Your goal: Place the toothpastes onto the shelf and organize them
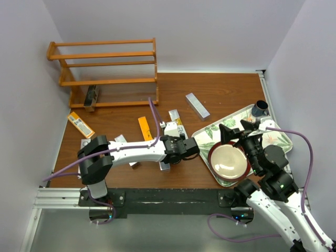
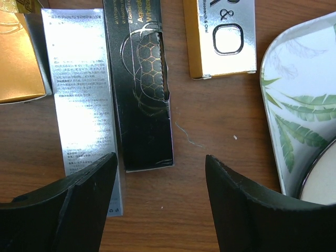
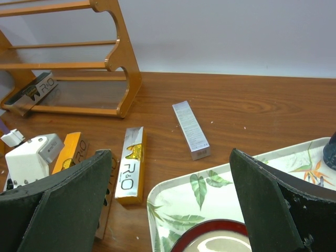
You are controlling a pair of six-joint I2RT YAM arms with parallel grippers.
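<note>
the left arm stretches low across the table (image 1: pixel 226 89) toward the right. the left gripper (image 2: pixel 160 160) points down, fingers apart around the near end of a black carton (image 2: pixel 142 94), which lies flat beside a silver carton (image 2: pixel 81 89); it seems not to touch either, though the view is tight. the right arm is folded back over the leaf-patterned tray (image 1: pixel 202 134), the right gripper (image 3: pixel 169 155) spread wide, holding nothing. one dark carton (image 1: pixel 92 96) lies on the shelf's (image 1: pixel 105 55) bottom tier.

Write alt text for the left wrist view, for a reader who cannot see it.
The left gripper, open, frames the near end of a black carton lying on the wooden table. A silver carton lies beside it, and a leaf-patterned tray edges in at right.
</note>
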